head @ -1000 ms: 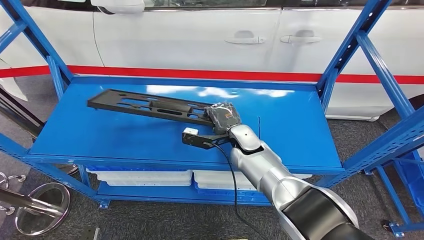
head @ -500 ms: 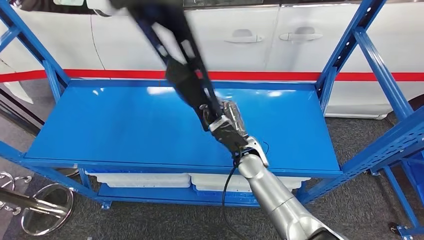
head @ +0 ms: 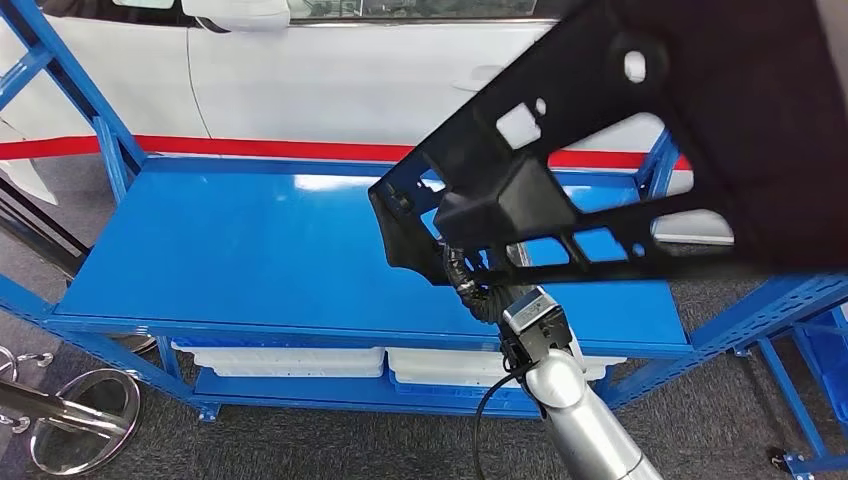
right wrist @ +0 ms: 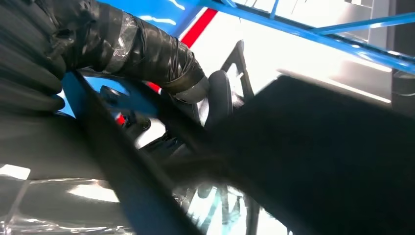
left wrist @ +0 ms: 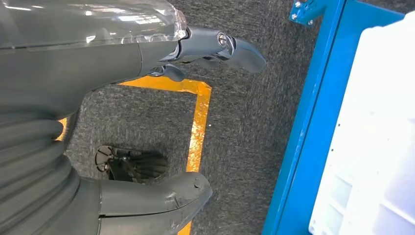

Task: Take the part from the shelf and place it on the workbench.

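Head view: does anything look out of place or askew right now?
Yes. The black part is off the blue shelf, held by the right hand, tilted close to the camera and blocking much of the view.

The part point(head: 620, 130) looks like matt black moulded plastic, smooth, with cut-out openings. The shelf point(head: 250, 250) is blue painted metal, its top glossy enough to mirror pale highlights. The right arm point(head: 575, 415) is smooth silver metal with a satin sheen, and the right hand point(right wrist: 122, 44) is wrapped in shiny, wrinkled black film. The left hand point(left wrist: 147, 98) has smooth grey plastic fingers and a ribbed rubbery cover. The floor point(left wrist: 244, 107) is rough grey carpet crossed by glossy yellow tape point(left wrist: 198, 117). The car point(head: 350, 80) behind is glossy white paint.
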### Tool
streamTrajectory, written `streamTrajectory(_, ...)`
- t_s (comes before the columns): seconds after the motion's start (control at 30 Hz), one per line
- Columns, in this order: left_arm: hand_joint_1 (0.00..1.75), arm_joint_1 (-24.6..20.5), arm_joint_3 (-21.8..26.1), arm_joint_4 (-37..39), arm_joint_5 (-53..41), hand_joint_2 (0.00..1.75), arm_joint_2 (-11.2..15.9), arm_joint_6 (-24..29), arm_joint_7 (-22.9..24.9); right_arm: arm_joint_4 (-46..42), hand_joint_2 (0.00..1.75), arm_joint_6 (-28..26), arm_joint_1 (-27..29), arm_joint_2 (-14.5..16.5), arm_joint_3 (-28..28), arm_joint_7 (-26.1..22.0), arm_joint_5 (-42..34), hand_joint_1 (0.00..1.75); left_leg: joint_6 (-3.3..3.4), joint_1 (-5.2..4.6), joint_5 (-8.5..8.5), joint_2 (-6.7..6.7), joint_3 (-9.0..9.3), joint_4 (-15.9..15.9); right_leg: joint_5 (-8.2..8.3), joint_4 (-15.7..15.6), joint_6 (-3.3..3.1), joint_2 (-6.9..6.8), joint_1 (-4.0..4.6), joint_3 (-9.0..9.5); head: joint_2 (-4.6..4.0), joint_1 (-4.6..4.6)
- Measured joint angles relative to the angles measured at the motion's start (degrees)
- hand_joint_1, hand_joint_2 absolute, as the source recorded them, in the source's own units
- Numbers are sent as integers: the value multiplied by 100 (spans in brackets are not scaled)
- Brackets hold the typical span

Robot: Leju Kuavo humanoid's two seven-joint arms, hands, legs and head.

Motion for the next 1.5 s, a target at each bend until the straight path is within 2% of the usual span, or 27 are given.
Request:
streamTrajectory(0.07, 0, 2, 0, 0, 1, 175, 0, 1, 0, -36, 175, 4, 37, -45, 1, -4, -3, 175, 15, -3, 6, 0, -13, -1, -349, 727, 27, -3, -7, -334, 0, 0)
streamTrajectory(0.1, 0, 5, 1, 0, 4, 175, 0, 5, -3, -44, 175, 30, 64, -66, 2, -13, -43, 175, 17, -4, 6, -1, -17, 1, -412, 964, 38, -3, -14, -445, 0, 1)
streamTrajectory(0.13, 0, 7, 3, 0, 15, 175, 0, 16, -11, -62, 175, 101, 92, -86, 2, -41, -134, 175, 15, -4, 6, -3, -18, 7, -361, 998, 45, -4, -23, -459, 0, 1)
streamTrajectory(0.17, 0, 8, 10, 0, 28, 175, 0, 38, -26, -102, 175, 239, 134, -110, 2, -94, -293, 175, 9, -3, 1, -8, -17, 18, -206, 799, 46, -7, -33, -355, 0, 1)
streamTrajectory(0.23, 0, 15, 40, 0, 54, 175, 0, 99, -73, -360, 175, 704, 317, -190, 12, -284, -748, 175, -24, -8, -26, -30, -15, 58, 156, 21, 27, -20, -46, 53, 0, 1)
streamTrajectory(0.3, 0, 54, 87, 0, 69, 175, 2, 160, -131, -846, 175, 1161, 643, -317, 83, -441, -1122, 175, -77, -26, -59, -59, -27, 102, 286, -465, -7, -24, -33, 299, 0, 0)
streamTrajectory(0.4, 0, 130, 172, 0, 112, 175, 16, 195, -181, -1547, 175, 1493, 1036, -562, 286, -409, -1318, 175, -171, -22, -76, -66, -26, 116, 299, -521, -92, -16, -18, 314, 0, -1)
streamTrajectory(0.47, 0, 148, 220, 0, 119, 175, 28, 182, -173, -1890, 175, 1617, 1136, -730, 421, -334, -1321, 175, -225, -11, -275, -43, -95, 319, 342, -560, -167, -30, -37, 316, 0, -1)
streamTrajectory(0.57, 0, 146, 252, 0, 74, 175, 46, 157, -21, -2235, 175, 1760, 1225, -939, 599, -434, -1116, 175, -282, 1, -888, -19, -453, 1306, 383, -564, -227, -57, -31, 263, 0, -1)
streamTrajectory(0.6, 0, 145, 256, 0, 27, 175, 50, 163, 96, -2324, 175, 1729, 1259, -987, 650, -533, -941, 175, -290, 2, -1004, -18, -537, 1583, 391, -547, -235, -62, -23, 234, 0, -1)
streamTrajectory(0.63, 0, 146, 257, 0, -34, 175, 52, 176, 239, -2410, 175, 1640, 1300, -1020, 695, -645, -715, 175, -286, 2, -1016, -17, -531, 1673, 399, -527, -239, -66, -14, 204, 0, -1)
streamTrajectory(0.67, 0, 147, 257, 0, -102, 175, 57, 188, 392, -2498, 175, 1516, 1344, -1041, 738, -751, -474, 175, -272, 1, -926, -17, -413, 1536, 406, -506, -240, -65, -4, 178, 0, -1)
streamTrajectory(0.77, 0, 145, 255, 0, -257, 175, 113, 211, 692, -2737, 175, 1283, 1461, -1123, 840, -936, -62, 175, -166, -33, -517, -13, 279, 383, 449, -480, -217, -58, 25, 142, 0, -1)
streamTrajectory(0.83, 0, 139, 252, 0, -322, 175, 155, 229, 747, -2829, 175, 1276, 1530, -1208, 884, -998, -65, 175, -115, -75, -438, -10, 447, 38, 498, -483, -159, -60, 23, 130, 0, -1)
streamTrajectory(0.9, 0, 151, 246, 0, -369, 175, 175, 251, 764, -2880, 175, 1279, 1596, -1282, 908, -1056, -82, 175, -77, -87, -357, -5, 420, 12, 557, -503, -81, -59, 16, 120, 0, -1)
streamTrajectory(0.97, 0, 150, 238, 0, -402, 175, 180, 267, 755, -2926, 175, 1275, 1650, -1355, 912, -1103, -46, 175, -12, -56, -228, 45, 373, -56, 427, -418, -20, -40, 11, 61, 0, 2)
streamTrajectory(1.0, 0, 139, 234, 0, -414, 175, 176, 271, 741, -2953, 175, 1273, 1670, -1398, 913, -1117, -13, 175, 25, -35, -154, 75, 318, -87, 214, -229, 5, -32, 5, -14, 0, 3)
streamTrajectory(1.07, 0, 114, 228, 0, -440, 175, 160, 275, 708, -2990, 175, 1271, 1701, -1473, 914, -1129, 51, 175, 60, -31, -48, 129, 168, -76, -341, 430, 44, -30, -28, -213, 0, 3)
streamTrajectory(1.1, 0, 104, 226, 0, -454, 175, 147, 276, 696, -3004, 175, 1267, 1710, -1504, 915, -1132, 85, 175, 62, -32, -5, 163, 87, -53, -516, 765, 67, -32, -41, -287, 0, 2)
streamTrajectory(1.13, 0, 91, 223, 0, -469, 175, 128, 280, 691, -3018, 175, 1257, 1715, -1531, 917, -1131, 111, 175, 53, -33, 31, 205, 8, -23, -548, 951, 87, -33, -48, -284, 0, 2)
streamTrajectory(1.17, 0, 78, 219, 1, -485, 175, 104, 286, 692, -3034, 175, 1240, 1716, -1558, 922, -1128, 130, 175, 43, -32, 59, 247, -68, 10, -467, 953, 105, -40, -54, -193, 0, 2)
streamTrajectory(1.23, 0, 56, 201, 2, -522, 175, 53, 311, 715, -3079, 175, 1187, 1714, -1607, 940, -1116, 147, 175, 14, -32, 101, 326, -198, 96, -172, 372, 130, -135, -69, 283, 0, 1)
streamTrajectory(1.3, 0, 56, 182, 3, -566, 175, 20, 359, 748, -3120, 175, 1122, 1711, -1641, 963, -1094, 144, 175, -37, -52, 132, 389, -274, 181, -89, -323, 105, -294, -46, 737, 0, 0)
streamTrajectory(1.33, 0, 61, 177, 4, -585, 175, 9, 386, 764, -3135, 175, 1093, 1708, -1655, 978, -1073, 139, 175, -67, -64, 153, 423, -286, 206, -107, -502, 72, -332, -31, 835, 0, -1)
streamTrajectory(1.43, 0, 75, 175, 8, -594, 175, -14, 443, 785, -3154, 175, 1085, 1708, -1701, 1035, -906, 89, 175, -185, -51, 194, 482, -317, 227, -20, -564, -85, -227, -11, 750, 0, -2)
streamTrajectory(1.47, 0, 80, 175, 8, -585, 175, -20, 451, 780, -3152, 175, 1113, 1707, -1718, 1056, -832, 63, 175, -225, -38, 81, 420, -357, 295, 41, -569, -141, -203, -13, 687, 0, -2)
streamTrajectory(1.5, 0, 89, 175, 9, -575, 175, -25, 455, 770, -3149, 175, 1146, 1705, -1733, 1078, -772, 45, 175, -259, -29, -131, 321, -424, 453, 111, -576, -189, -184, -20, 613, 0, -3)
